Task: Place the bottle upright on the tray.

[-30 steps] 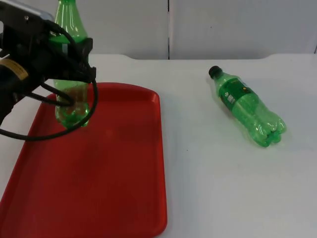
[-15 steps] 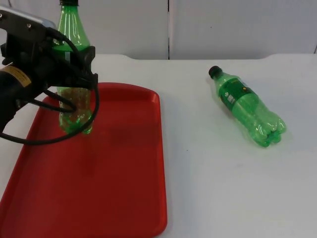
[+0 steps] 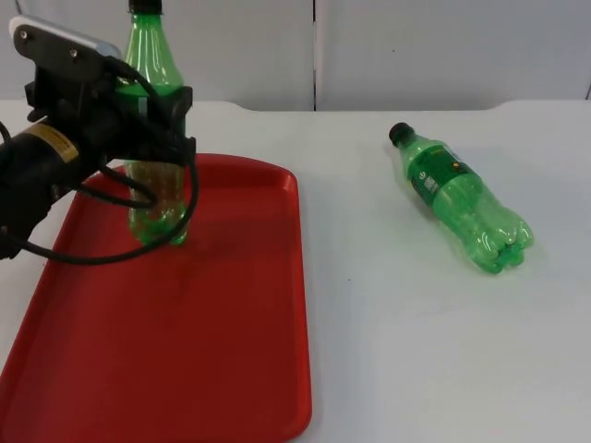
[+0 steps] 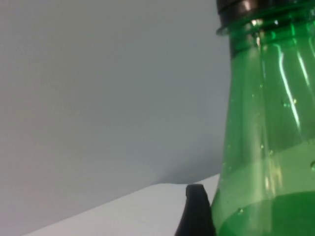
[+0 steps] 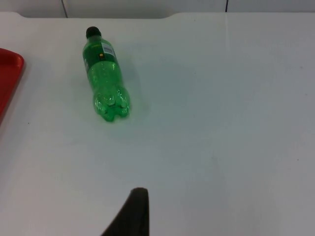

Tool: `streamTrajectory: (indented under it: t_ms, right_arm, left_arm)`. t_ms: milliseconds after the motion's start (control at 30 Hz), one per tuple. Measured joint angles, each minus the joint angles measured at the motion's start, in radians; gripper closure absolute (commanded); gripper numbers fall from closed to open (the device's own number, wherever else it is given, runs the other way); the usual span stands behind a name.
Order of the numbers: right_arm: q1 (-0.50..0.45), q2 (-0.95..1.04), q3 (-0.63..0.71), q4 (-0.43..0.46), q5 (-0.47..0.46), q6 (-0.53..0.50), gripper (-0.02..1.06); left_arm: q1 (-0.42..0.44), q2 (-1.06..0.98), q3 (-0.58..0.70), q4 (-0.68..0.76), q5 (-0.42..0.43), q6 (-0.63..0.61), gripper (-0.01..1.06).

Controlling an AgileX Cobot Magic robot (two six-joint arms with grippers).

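My left gripper (image 3: 155, 137) is shut on a green plastic bottle (image 3: 159, 198) with a black cap, gripping it around the middle. The bottle stands nearly upright over the far left part of the red tray (image 3: 231, 332), its base at or just above the tray floor. In the left wrist view the bottle's neck and shoulder (image 4: 266, 147) rise beside one black fingertip (image 4: 197, 214). A second green bottle (image 3: 459, 197) lies on its side on the white table to the right, cap pointing away. My right gripper (image 5: 133, 216) waits above the table, well short of that lying bottle (image 5: 104, 73).
The tray's right rim (image 3: 300, 277) runs down the middle of the table, and its corner (image 5: 7, 73) shows in the right wrist view. The grey partition wall (image 3: 416, 46) closes off the table's far edge. White table (image 3: 443, 351) spreads right of the tray.
The left gripper has carried the upright bottle to the right and lower, further in over the tray. The lying bottle has not moved.
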Motion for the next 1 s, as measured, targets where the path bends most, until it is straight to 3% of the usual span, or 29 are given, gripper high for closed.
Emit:
streamTrajectory:
  t_ms: [433,567,600,667,733,800,1000]
  right_arm:
    - [0.0,0.0,0.0,0.0,0.0,0.0,0.09]
    - [0.0,0.0,0.0,0.0,0.0,0.0,0.09]
    - [0.0,0.0,0.0,0.0,0.0,0.0,0.09]
    - [0.0,0.0,0.0,0.0,0.0,0.0,0.09]
    - [0.0,0.0,0.0,0.0,0.0,0.0,0.09]
    - [0.0,0.0,0.0,0.0,0.0,0.0,0.09]
    - [0.0,0.0,0.0,0.0,0.0,0.0,0.09]
  left_arm:
    - [0.0,0.021,-0.015,0.089,-0.036,0.0,1.02]
    - [0.0,0.021,-0.015,0.095,-0.036,0.0,0.73]
    - [0.0,0.021,-0.015,0.095,-0.036,0.0,0.73]
    - [0.0,0.021,-0.015,0.095,-0.038,0.0,0.49]
    - [0.0,0.021,-0.01,0.095,-0.04,-0.002,0.35]
    - [0.0,0.021,-0.005,0.095,-0.042,-0.004,0.29]
    - [0.0,0.03,0.033,0.106,-0.015,-0.004,0.29]
